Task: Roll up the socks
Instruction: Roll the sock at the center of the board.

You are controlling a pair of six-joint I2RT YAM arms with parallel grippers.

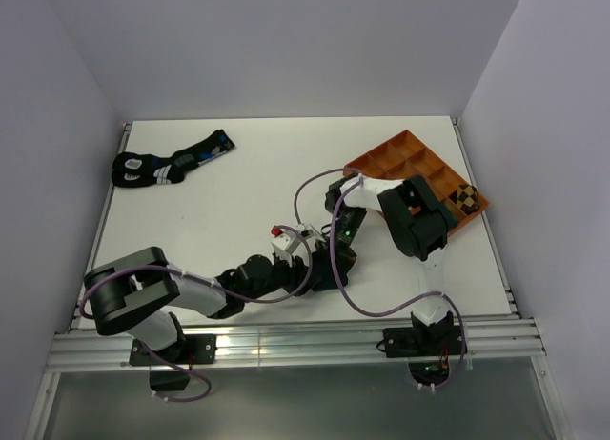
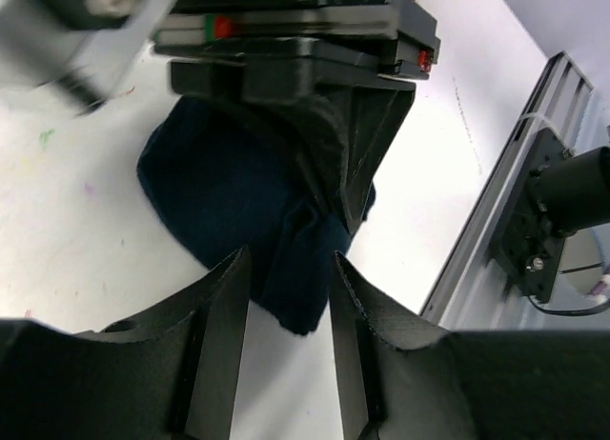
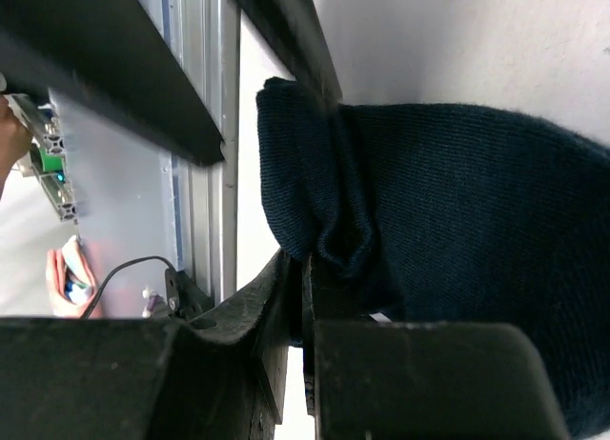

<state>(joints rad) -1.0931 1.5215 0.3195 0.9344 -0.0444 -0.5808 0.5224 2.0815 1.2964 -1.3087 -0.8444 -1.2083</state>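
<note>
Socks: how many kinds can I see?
3: black-and-blue socks far left, argyle sock in the orange tray, navy sock pinched by the right end effector. Others may be hidden.

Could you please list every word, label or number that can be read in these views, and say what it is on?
No text can be read in any view.
The black socks carry blue and white markings, too small to tell whether they are lettering.
The navy sock and the orange tray show no print.

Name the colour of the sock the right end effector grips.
The sock is dark navy; right wrist view.
</note>
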